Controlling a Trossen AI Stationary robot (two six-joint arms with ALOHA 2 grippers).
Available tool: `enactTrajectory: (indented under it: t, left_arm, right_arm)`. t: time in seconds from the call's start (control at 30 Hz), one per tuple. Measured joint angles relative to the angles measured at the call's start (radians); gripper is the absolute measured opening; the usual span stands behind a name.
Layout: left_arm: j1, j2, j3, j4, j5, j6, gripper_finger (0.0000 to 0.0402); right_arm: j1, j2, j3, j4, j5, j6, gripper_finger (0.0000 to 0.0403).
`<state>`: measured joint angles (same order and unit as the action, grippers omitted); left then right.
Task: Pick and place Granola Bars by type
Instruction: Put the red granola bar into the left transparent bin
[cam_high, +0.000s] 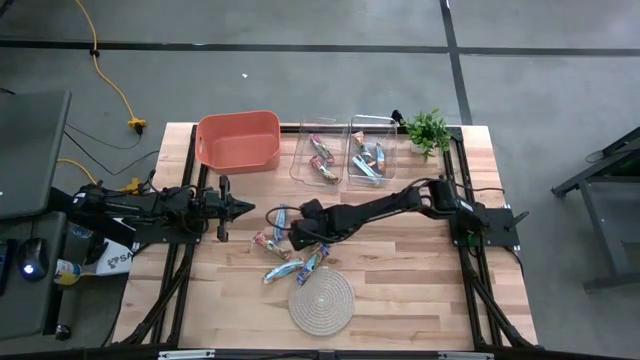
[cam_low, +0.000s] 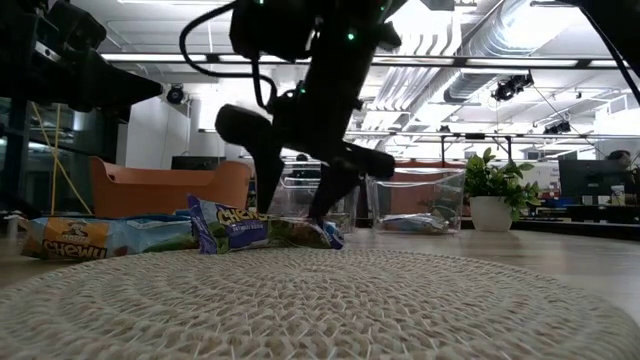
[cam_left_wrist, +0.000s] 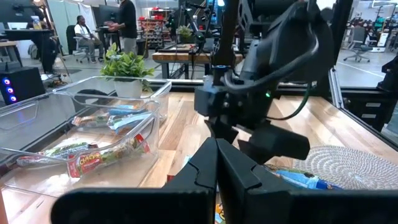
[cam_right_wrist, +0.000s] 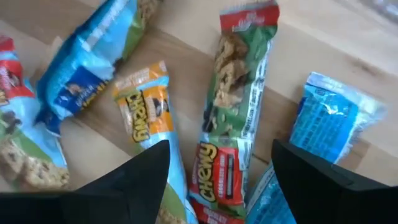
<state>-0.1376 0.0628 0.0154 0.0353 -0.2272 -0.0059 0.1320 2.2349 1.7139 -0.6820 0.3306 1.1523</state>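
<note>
Several granola bars lie loose on the wood between the arms, near the round rope mat. My right gripper hangs open just above them, pointing down. In its wrist view, my right gripper has one finger on either side of a green-and-red bar that lies flat, with no contact visible. An orange-yellow bar and blue bars lie beside it. In the low view my right gripper stands over the bars. My left gripper waits shut to their left. More bars fill two clear bins.
An orange bin stands at the far edge, left of the clear bins, and a small potted plant stands right of them. The coiled rope mat lies near the table's near edge. People show in the room beyond.
</note>
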Motion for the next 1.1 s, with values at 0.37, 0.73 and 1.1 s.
enactTrajectory:
  t: [0.37,0.73,1.1]
  left_arm:
    - [0.0,0.0,0.0,0.0,0.0,0.0,0.0]
    - [0.0,0.0,0.0,0.0,0.0,0.0,0.0]
    - [0.0,0.0,0.0,0.0,0.001,0.0,0.0]
  right_arm:
    - [-0.024,0.0,-0.011,0.026,-0.023,-0.058,0.0266]
    - [-0.061,0.0,-0.011,0.036,-0.047,-0.122,0.0265]
    - [-0.051,0.049,-0.007,0.06,-0.092,-0.126,0.0265]
